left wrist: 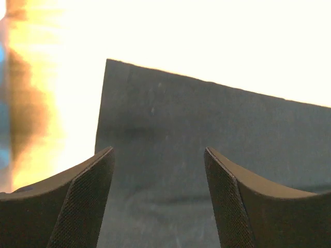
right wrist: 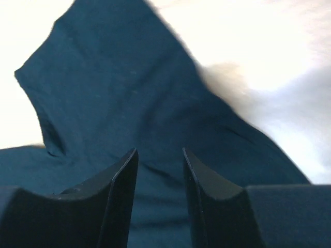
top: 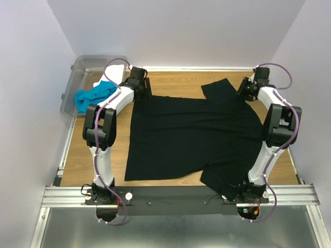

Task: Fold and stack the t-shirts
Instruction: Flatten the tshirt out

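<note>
Both arms reached out to the far side of the counter [top: 176,82], elbows raised. The left tool [left wrist: 159,151] hung spread wide over the far left corner of the black t-shirt [top: 191,137], pinching nothing. The right tool [right wrist: 160,151] stood over that shirt's far right sleeve, its fingers narrowly apart. The black shirt lay flat mid-counter. Of three shirts, one turquoise t-shirt [top: 95,97] lay inside the clear bin [top: 72,82] at far left, with one white t-shirt [top: 100,83] beside it.
</note>
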`<action>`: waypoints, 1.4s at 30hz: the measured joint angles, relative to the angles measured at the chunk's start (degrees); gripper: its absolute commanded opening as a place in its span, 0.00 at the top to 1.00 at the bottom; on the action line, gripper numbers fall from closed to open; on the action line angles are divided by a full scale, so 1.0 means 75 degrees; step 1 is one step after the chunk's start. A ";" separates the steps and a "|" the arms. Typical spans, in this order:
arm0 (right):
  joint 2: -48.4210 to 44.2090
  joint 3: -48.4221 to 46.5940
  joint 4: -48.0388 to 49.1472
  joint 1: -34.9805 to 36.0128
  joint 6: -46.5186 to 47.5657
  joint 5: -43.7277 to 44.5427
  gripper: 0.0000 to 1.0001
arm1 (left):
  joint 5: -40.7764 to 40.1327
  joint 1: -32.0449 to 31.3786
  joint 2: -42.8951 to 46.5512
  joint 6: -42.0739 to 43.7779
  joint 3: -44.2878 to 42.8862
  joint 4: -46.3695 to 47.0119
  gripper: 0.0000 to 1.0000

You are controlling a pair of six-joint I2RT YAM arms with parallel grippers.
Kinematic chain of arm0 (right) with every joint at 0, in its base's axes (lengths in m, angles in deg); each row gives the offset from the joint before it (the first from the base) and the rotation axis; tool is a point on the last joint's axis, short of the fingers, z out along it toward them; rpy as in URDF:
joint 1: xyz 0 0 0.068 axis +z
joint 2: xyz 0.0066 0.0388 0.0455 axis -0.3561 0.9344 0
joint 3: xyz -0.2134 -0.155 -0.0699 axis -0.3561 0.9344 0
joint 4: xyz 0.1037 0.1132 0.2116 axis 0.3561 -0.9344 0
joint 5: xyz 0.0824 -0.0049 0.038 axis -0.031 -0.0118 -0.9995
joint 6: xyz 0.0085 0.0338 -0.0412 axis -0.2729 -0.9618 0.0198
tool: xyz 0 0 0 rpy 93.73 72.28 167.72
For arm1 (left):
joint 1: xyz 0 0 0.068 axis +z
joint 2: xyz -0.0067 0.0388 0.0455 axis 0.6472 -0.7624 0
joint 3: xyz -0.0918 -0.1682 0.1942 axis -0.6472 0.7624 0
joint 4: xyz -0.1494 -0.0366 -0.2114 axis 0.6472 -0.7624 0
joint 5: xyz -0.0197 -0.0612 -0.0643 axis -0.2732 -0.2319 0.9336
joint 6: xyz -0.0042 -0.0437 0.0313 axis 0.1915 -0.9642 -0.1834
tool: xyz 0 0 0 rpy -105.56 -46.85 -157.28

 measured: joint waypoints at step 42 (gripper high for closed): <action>0.1606 -0.2005 -0.0082 0.0152 -0.0009 -0.0029 0.28 | 0.0300 0.0562 -0.1903 0.0050 -0.2707 -0.0699 0.18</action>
